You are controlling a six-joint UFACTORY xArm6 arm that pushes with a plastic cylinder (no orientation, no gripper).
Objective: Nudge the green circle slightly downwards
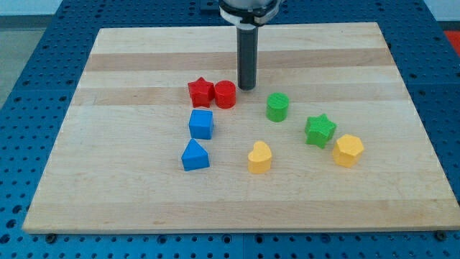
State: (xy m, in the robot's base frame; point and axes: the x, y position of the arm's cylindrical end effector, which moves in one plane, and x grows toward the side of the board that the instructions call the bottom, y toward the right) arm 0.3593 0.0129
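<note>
The green circle (pixel 277 106) stands right of the board's middle. My tip (pixel 246 88) rests on the board up and to the left of it, with a clear gap between them. The tip is just right of the red circle (pixel 225 94), almost touching it. The rod rises straight up out of the view's top.
A red star (pixel 200 91) sits against the red circle's left side. A blue cube (pixel 201 124) and a blue pointed block (pixel 195 155) lie below them. A yellow heart (pixel 259 157) is at lower middle. A green star (pixel 319 130) and a yellow hexagon (pixel 348 150) lie at the right on the wooden board (pixel 108 180).
</note>
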